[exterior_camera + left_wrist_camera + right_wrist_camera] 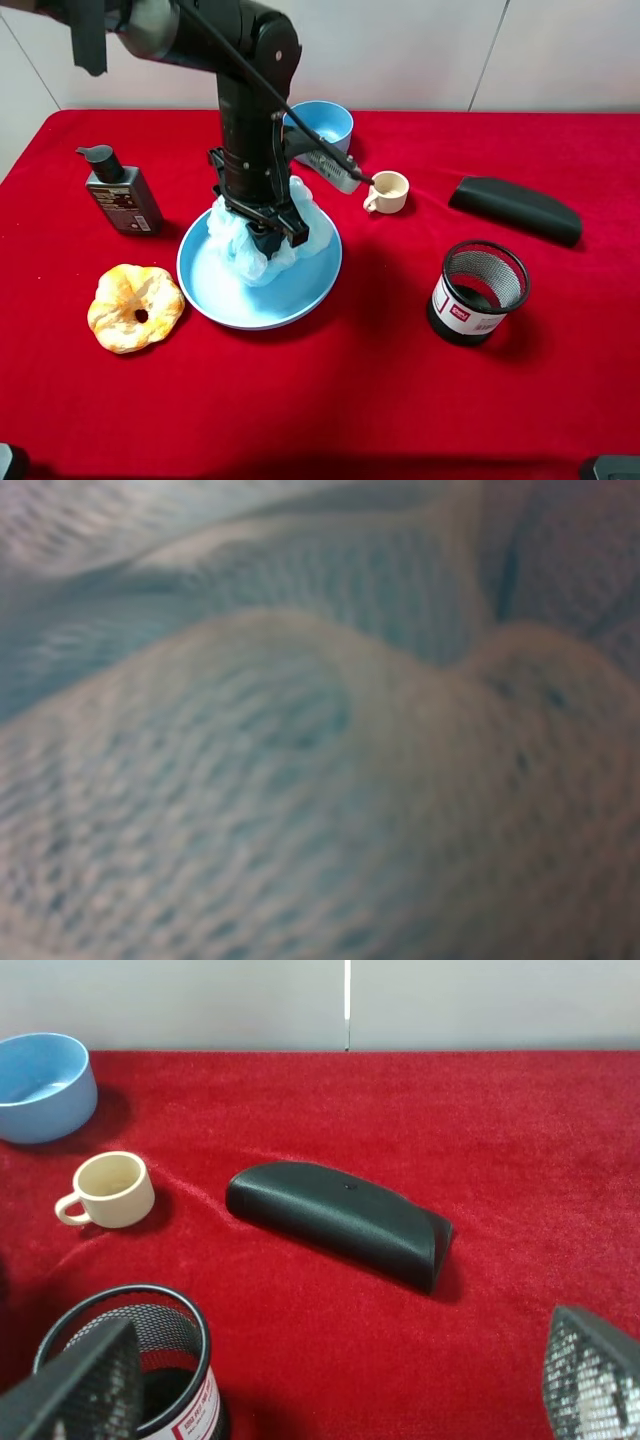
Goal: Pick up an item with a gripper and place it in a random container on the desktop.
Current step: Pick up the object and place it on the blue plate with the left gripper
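Observation:
The light blue and white mesh bath pouf [238, 240] rests in the large shallow light blue plate [285, 295] on the red cloth [380, 400]. My left gripper [268, 238] points straight down into the pouf, with its dark fingers sunk in the mesh and closed on it. The left wrist view is filled with blurred pouf mesh [300, 780], and no fingers show there. My right gripper [340, 1390] is open and empty. Its two mesh-patterned fingertips [70, 1385] stand wide apart, high over the cloth near the black mesh cup [150, 1335].
A black pump bottle [120, 190] and an orange-yellow ring [135, 307] lie left of the plate. A small deep blue bowl [322, 125], a cream cup [387, 191], a black case [515, 208] and the black mesh cup [478, 292] lie to the right.

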Available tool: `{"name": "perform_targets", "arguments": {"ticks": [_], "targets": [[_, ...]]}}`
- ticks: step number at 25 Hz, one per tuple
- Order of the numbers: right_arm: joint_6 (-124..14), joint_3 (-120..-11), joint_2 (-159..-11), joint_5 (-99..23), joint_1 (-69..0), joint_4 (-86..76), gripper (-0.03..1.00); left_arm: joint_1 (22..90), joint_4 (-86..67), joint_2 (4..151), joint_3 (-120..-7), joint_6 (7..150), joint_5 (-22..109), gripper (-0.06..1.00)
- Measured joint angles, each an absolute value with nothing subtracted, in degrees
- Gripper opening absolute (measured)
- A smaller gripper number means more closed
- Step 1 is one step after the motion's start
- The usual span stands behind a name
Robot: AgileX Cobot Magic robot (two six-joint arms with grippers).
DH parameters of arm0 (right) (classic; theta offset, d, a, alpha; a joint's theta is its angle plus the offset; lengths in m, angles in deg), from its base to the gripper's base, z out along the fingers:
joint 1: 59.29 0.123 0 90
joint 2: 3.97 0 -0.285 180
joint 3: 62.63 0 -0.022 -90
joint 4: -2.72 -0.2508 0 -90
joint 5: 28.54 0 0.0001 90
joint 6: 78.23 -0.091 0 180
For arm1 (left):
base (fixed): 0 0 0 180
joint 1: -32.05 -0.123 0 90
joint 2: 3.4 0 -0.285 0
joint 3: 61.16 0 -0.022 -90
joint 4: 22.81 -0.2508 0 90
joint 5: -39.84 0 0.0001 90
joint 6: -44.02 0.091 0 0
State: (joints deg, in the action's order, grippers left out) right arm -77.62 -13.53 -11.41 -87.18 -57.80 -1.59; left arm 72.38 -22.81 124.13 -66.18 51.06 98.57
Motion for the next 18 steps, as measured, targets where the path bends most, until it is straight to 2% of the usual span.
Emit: {"name": "perform_targets", "arguments": {"ticks": [18], "targets": [[-77.6, -13.5, -11.4, -87.2, -57.8, -1.6, 0.63, 72.4, -22.8, 124.1, -65.0, 49.6, 94.5, 0.49]]}}
